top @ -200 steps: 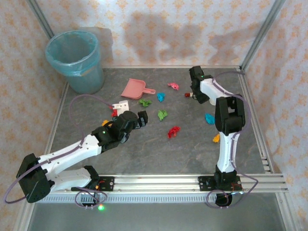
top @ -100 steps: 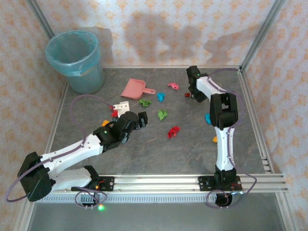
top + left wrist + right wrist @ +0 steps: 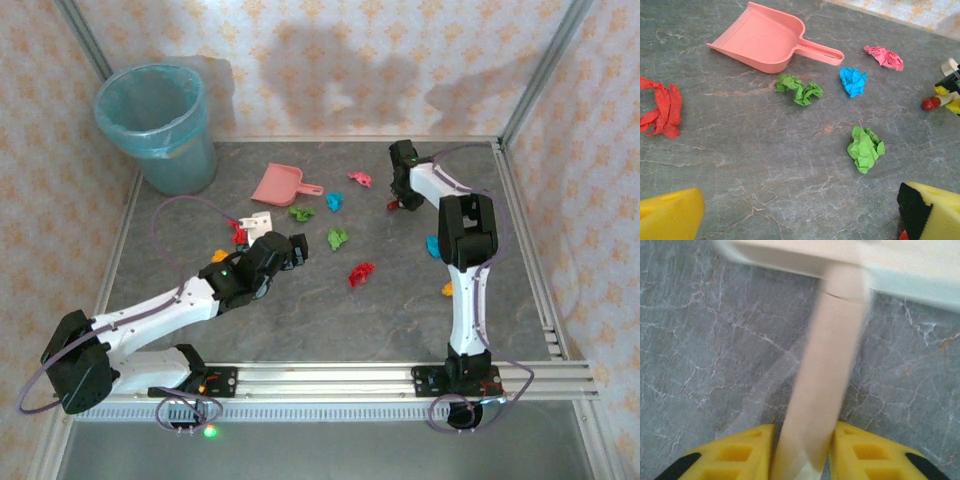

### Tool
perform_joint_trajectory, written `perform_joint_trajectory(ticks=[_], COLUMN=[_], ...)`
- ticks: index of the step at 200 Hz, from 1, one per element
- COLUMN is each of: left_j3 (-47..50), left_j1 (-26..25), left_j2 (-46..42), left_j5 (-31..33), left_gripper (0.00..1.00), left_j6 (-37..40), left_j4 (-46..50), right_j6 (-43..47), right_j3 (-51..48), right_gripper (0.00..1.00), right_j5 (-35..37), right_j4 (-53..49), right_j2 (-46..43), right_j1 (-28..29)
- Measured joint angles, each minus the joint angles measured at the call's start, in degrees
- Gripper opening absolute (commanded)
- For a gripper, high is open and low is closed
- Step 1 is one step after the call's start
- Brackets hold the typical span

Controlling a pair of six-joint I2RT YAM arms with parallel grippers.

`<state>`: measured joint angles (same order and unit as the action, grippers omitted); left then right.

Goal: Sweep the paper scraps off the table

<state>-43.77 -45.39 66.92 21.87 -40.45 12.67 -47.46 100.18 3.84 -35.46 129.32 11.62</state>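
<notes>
Grey marbled table [image 3: 320, 320], aluminium rails [image 3: 330, 375], peach patterned walls [image 3: 400, 60].

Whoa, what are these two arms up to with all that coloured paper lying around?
They're clearing paper scraps off the table. The right claw is clamped on a pale handle, probably a brush, at the far side. The left claw hangs open above the scraps, holding nothing. The scraps lie scattered across the table, and the pink dustpan sits empty beside them.
</notes>
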Motion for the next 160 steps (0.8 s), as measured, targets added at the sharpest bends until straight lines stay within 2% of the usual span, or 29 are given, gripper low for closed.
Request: perform_joint_trajectory(ticks=[55,98,131,160], left_j3=[0.0,-0.2,-0.4,-0.4], left_j1=[0.0,0.0,0.0,0.0], left_j2=[0.9,1.9,3.6,3.5], left_j5=[-0.4,-1.9,-2.9,-3.5], left_gripper=[1.00,1.00,1.00,1.00], left_j6=[0.0,1.0,2.0,3.0], left_j4=[0.0,-0.1,-0.1,-0.8], right_j6=[4.0,8.2,9.0,8.9], right_j3=[-7.6,-10.9,-14.8,-17.7], right_gripper=[0.31,0.33,0.20,0.20], right_j5=[-2.4,-2.6,-4.4,-6.8], right_j4=[6.7,7.3,8.5,9.7], right_j2=[-4.2,-6.3,-8.9,-11.0], right_j1=[0.0,3.1,3.8,4.2])
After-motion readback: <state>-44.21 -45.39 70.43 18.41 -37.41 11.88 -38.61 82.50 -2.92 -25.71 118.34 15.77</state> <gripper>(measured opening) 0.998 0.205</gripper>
